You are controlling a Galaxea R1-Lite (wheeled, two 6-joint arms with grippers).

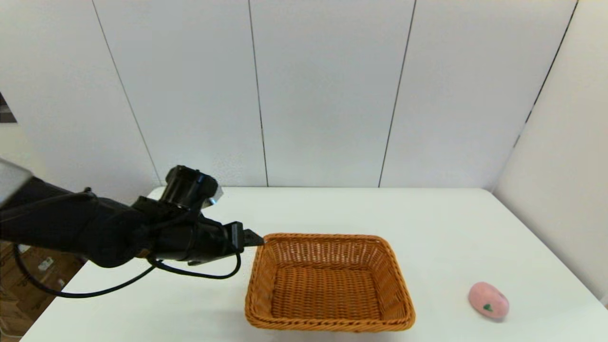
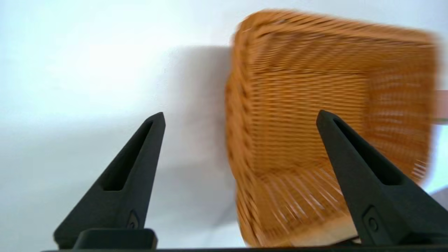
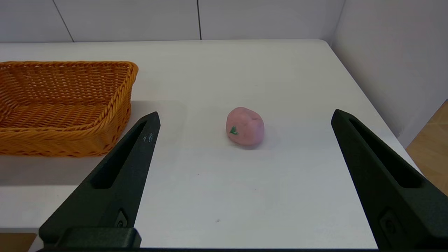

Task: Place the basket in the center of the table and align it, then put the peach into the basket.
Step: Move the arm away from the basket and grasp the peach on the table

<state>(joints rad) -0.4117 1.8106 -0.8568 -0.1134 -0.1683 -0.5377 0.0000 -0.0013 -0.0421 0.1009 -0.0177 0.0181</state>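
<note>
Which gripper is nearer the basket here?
Left. The left gripper is open at the basket's far-left corner; the right gripper is open, off by the peach.

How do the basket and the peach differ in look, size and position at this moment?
The basket is woven orange-brown wicker, open and oblong; the peach is smooth, rounded and pale pink with a small green leaf mark. The basket is far bigger than the peach. The open left gripper straddles the basket's rim; the open right gripper is short of the peach. Both rest on the white table, apart.
</note>
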